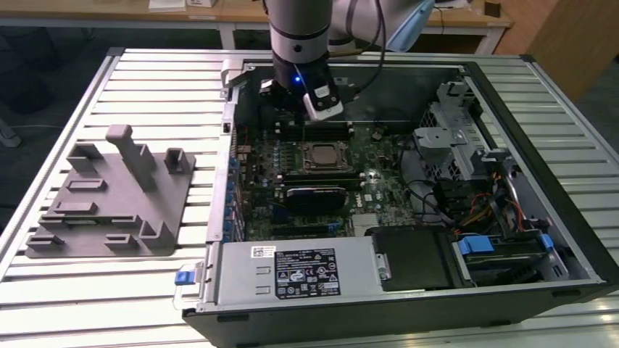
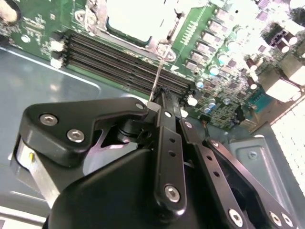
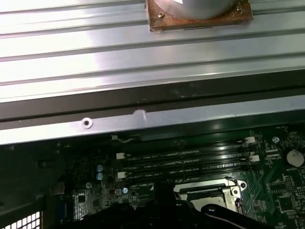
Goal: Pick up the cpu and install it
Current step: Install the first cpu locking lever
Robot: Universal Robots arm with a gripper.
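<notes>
The cpu [image 1: 320,155] lies flat in the black-framed motherboard socket [image 1: 320,157] inside the open computer case, its silvery top facing up. In the second wrist view the cpu [image 2: 138,19] glares white inside the metal socket frame. My gripper [image 1: 293,118] hangs just behind the socket, over the memory slots [image 1: 314,132], and holds no chip. Its black fingers [image 2: 167,129] meet at the gripper tip [image 2: 159,98], so it is shut. A thin metal socket lever [image 2: 159,67] rises from the socket corner to the fingertips; whether it is pinched I cannot tell.
The computer case [image 1: 227,109] lies open on a slatted metal table [image 1: 145,80]. A grey plastic holder block [image 1: 106,196] with upright posts stands on the exterior view's left. A power supply [image 1: 290,272], drive bays and cables [image 1: 464,196] crowd the case's near and right side.
</notes>
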